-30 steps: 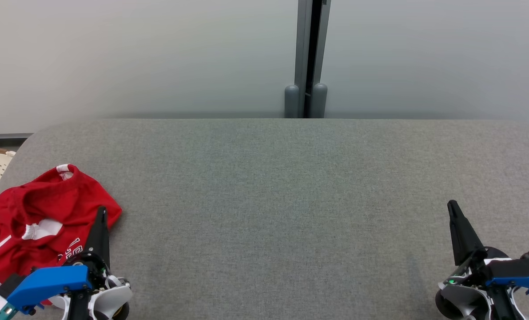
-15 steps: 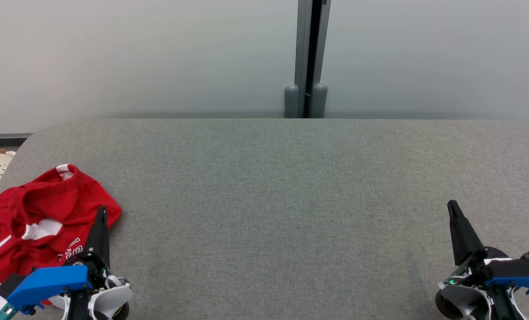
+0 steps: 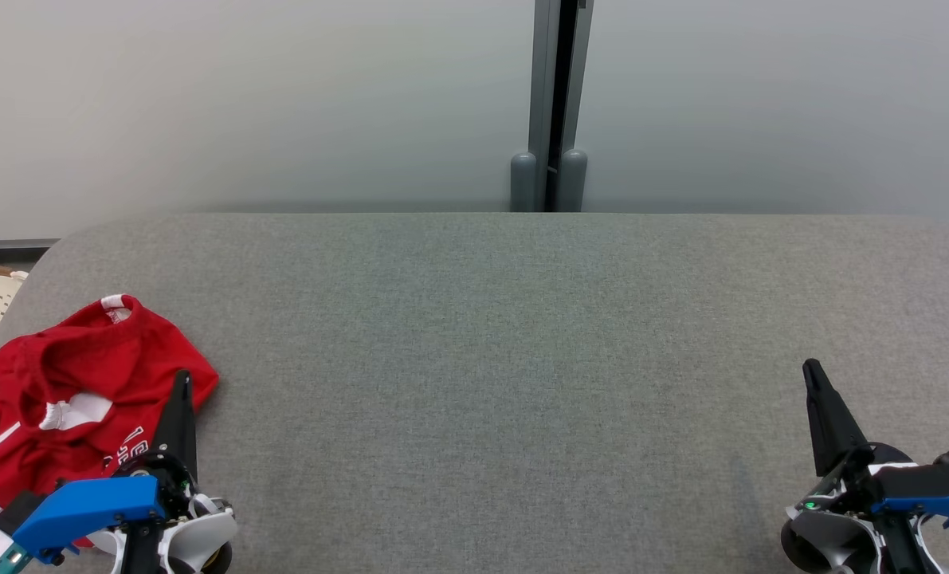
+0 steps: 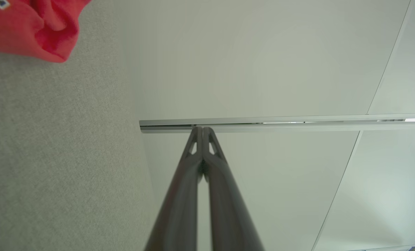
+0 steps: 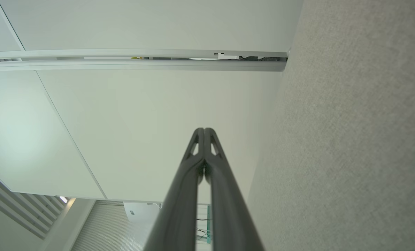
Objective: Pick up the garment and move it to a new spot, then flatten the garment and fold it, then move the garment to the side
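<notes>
Fingers pressed together on my left gripper (image 3: 180, 395), nothing held, parked at the near left corner of the table (image 3: 490, 343). My right gripper (image 3: 815, 387), pinched closed too, sits well apart at 3 o'clock. The garment (image 3: 60, 383) lies just beside the left one, toward 10 o'clock, so that arm reaches. It's a crumpled red heap with white trim, its long axis roughly 1 to 7.
</notes>
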Available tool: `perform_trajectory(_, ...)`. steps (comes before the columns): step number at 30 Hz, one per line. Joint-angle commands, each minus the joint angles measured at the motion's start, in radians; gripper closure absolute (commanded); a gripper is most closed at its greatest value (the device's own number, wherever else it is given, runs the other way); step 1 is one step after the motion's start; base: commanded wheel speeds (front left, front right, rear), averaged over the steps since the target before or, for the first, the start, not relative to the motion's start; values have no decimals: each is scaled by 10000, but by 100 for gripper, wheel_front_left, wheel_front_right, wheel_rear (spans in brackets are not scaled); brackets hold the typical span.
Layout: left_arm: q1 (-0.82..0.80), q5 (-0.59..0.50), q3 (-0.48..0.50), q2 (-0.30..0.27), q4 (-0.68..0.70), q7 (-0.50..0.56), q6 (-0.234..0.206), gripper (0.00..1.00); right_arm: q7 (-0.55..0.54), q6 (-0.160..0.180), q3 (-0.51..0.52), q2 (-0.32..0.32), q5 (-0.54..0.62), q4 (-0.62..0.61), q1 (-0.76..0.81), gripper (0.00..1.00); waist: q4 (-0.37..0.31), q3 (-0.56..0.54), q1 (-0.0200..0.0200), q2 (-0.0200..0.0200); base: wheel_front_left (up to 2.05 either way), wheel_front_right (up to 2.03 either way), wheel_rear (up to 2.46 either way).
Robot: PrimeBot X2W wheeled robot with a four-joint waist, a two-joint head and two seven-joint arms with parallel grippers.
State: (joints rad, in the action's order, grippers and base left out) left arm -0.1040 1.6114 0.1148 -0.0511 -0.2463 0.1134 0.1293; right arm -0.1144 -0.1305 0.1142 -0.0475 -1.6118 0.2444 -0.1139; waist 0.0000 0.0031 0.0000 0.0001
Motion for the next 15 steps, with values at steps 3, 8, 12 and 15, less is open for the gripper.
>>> perform_trajectory(3,-94,32,13,21,54,45,39,100,-26,-4,14,-52,-27,-33,113,100,0,0,0,-1,0,0,0)
perform_trajectory(8,-94,32,13,21,54,45,39,100,-26,-4,15,-50,-27,-33,112,100,0,0,0,-1,0,0,0)
perform_trajectory(12,-94,32,13,21,54,45,39,100,-26,-4,14,-50,-27,-33,112,100,0,0,0,-1,0,0,0)
perform_trajectory(15,-94,32,13,21,53,45,39,100,-26,-4,15,-50,-27,-33,112,100,0,0,0,-1,0,0,0)
